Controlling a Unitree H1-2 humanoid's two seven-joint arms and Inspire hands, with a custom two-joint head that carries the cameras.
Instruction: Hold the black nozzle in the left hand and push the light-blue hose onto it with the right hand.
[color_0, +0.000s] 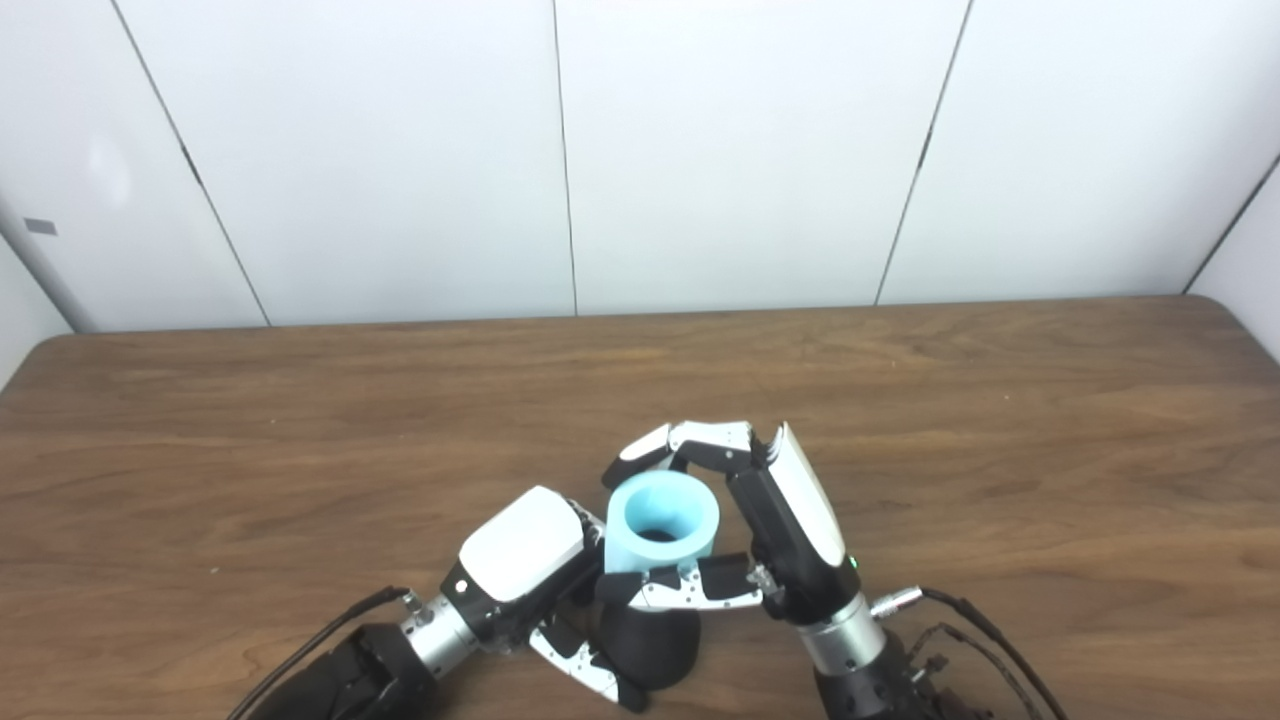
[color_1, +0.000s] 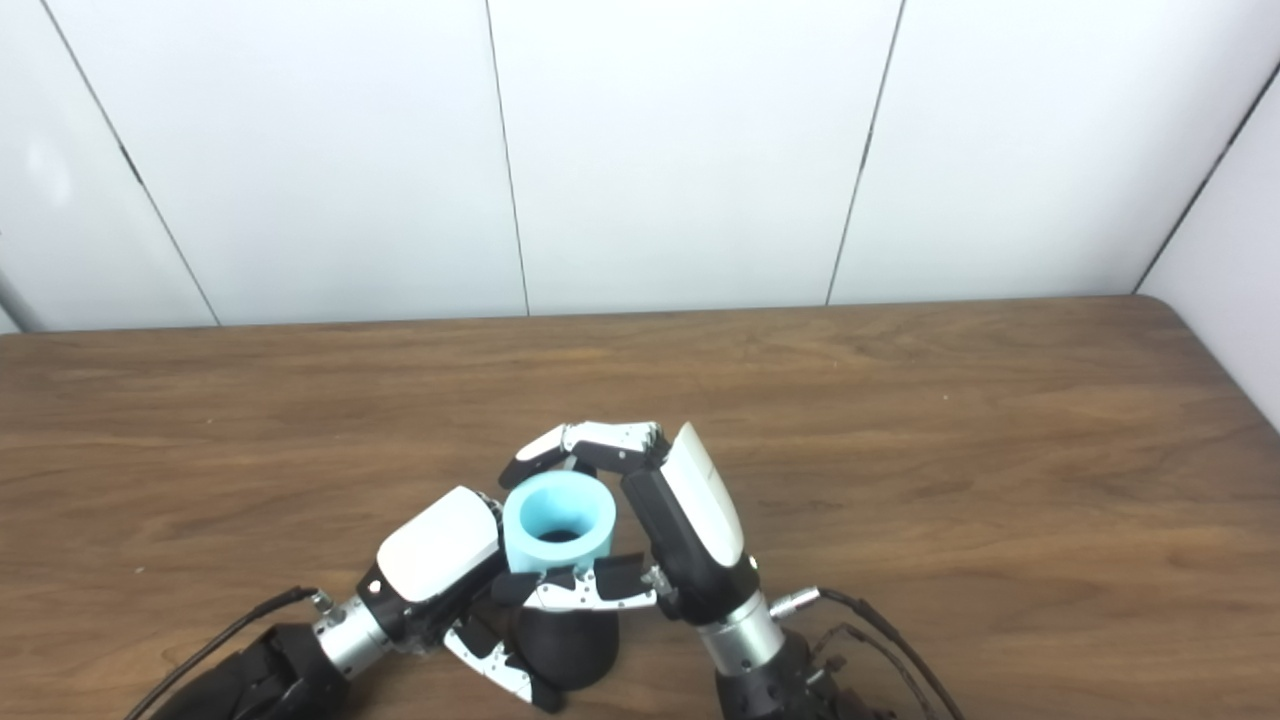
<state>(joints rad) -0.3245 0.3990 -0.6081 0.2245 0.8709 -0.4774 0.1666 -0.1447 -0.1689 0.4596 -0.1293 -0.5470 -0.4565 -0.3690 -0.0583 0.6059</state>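
Note:
The black nozzle (color_0: 650, 645) stands near the table's front edge, with my left hand (color_0: 525, 570) shut around its left side. The light-blue hose (color_0: 662, 525), a short open tube, sits upright on top of the nozzle. My right hand (color_0: 760, 520) is shut on the hose, fingers curled round its far side and thumb across its near side. Inside the hose a dark opening shows. The same stack appears in the right eye view: the hose (color_1: 556, 525) over the nozzle (color_1: 565, 645).
The wooden table (color_0: 300, 450) stretches wide on both sides and behind the hands. A white panelled wall (color_0: 700, 150) rises behind it. Cables (color_0: 980, 625) trail from the right wrist along the front edge.

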